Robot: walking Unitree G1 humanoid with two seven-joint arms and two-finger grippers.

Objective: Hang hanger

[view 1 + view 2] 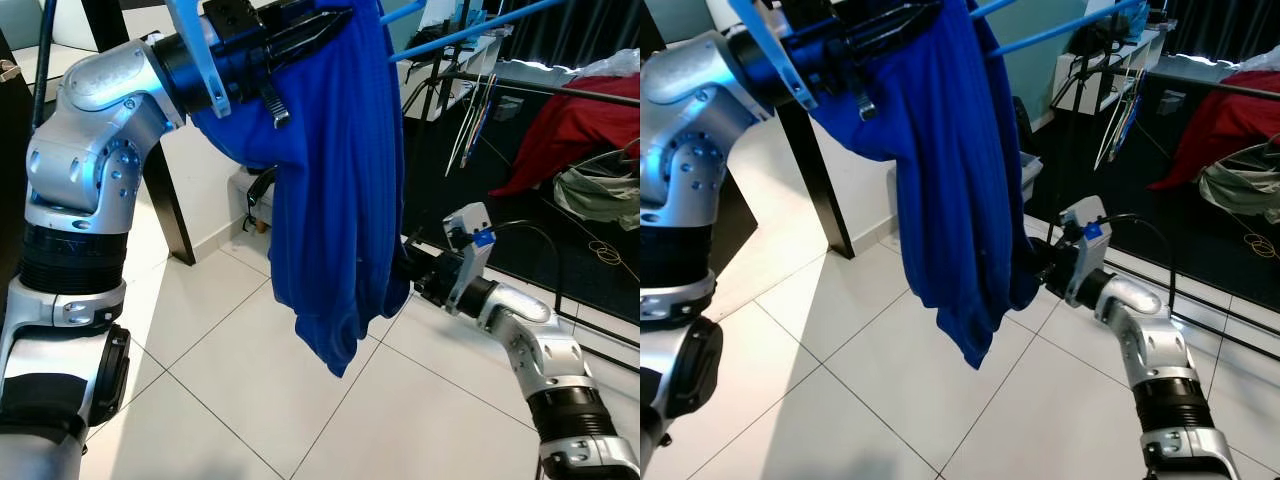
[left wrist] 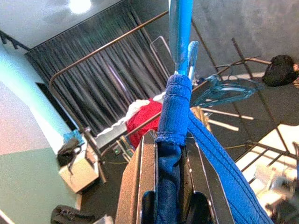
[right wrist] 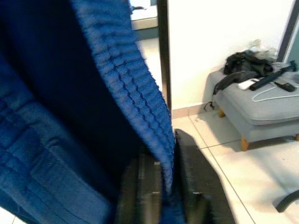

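- The left gripper (image 1: 335,22), raised high at the top of the scene, clamps its black fingers (image 2: 140,186) on the upper fold of a blue ribbed garment (image 1: 335,200); the wrist view shows the cloth pinched between both fingers.
- A light blue hanger (image 1: 200,55) sits at that same grip, its thin bars (image 1: 470,30) running up and to the right, so its long axis lies roughly left to right and tilted.
- The garment hangs with its long axis vertical, its tip pointing down toward the white tiled floor (image 1: 230,400).
- The right gripper (image 1: 1032,268), low at the right, is closed on the garment's lower right edge.
- A dark rail (image 1: 560,90) with a red cloth (image 1: 570,135) stands far right.
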